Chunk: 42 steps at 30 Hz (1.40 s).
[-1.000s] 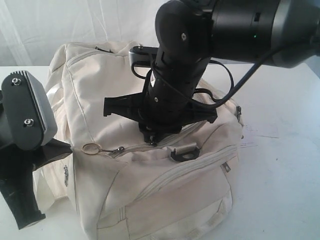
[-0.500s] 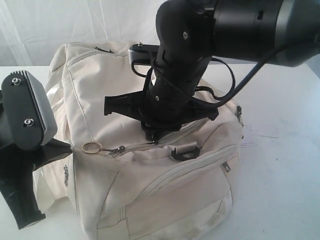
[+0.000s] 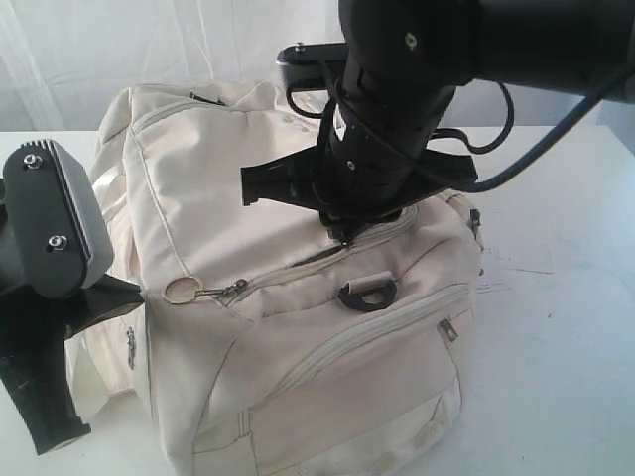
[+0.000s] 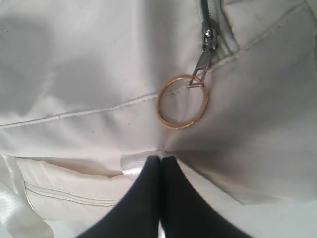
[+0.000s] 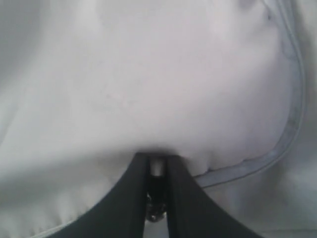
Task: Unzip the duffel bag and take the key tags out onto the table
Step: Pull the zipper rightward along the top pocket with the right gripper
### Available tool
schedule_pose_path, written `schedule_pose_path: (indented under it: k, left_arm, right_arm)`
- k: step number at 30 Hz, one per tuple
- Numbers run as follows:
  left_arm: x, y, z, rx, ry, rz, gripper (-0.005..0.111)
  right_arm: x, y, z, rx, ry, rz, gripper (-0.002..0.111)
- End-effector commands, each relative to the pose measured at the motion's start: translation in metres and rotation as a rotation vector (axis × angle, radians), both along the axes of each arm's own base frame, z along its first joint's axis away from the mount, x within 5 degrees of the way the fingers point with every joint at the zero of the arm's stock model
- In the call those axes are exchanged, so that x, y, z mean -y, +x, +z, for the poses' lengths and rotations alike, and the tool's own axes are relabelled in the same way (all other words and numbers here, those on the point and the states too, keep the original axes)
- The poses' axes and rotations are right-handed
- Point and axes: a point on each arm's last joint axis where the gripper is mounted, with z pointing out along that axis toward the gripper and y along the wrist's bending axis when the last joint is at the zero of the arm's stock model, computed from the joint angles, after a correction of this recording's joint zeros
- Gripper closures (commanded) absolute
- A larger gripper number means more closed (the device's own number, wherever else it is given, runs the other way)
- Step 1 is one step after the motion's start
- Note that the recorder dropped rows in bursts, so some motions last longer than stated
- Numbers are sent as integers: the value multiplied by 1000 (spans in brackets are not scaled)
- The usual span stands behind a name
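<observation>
Resting place: the duffel bag is set on the white table, filling the middle and left of the exterior view.
Long axis: the bag is laid slantwise, from a near left end to a far right end; the top zipper is run along the same line.
Zipper: a thin dark slit is seen along part of it, just beside the right gripper.
Materials: soft cream fabric, creased and stitched at the seams; glossy webbing at the near left end; a black D-shaped strap ring on the front.
Ring: a round gold ring is hung from a metal slider.
Left gripper: the black tapered fingers are brought fully together, and a fold of the bag's fabric is pinched between the tips near the gold ring.
Right gripper: the jaws are narrowed to a thin gap and clamped on a small pale zipper pull, with the top fabric touched.
</observation>
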Motion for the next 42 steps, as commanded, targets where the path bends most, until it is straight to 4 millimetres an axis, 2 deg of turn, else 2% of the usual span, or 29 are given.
schedule_pose_path:
  k: [1,9,19,26,36,39,42]
  left_arm:
    - [2,-2,11,49,-75,-14,107]
    - [2,-2,11,48,-74,-13,107]
    - [1,-3,11,45,-71,-12,107]
    - [-5,-8,19,76,-102,-12,107]
    - [-9,-11,21,83,-87,-14,107]
    - [-9,-11,20,81,-85,-13,107]
    - [-10,-12,19,69,-72,-10,107]
  right_arm:
    - [12,8,11,102,-67,2,108]
    - [20,19,15,215,-143,8,108]
    - [45,48,17,249,-143,-50,108]
    - [57,66,15,274,-131,-74,108]
    - [55,67,11,247,-122,-83,108]
    - [55,66,11,255,-160,-17,108]
    - [54,64,9,229,-152,2,101]
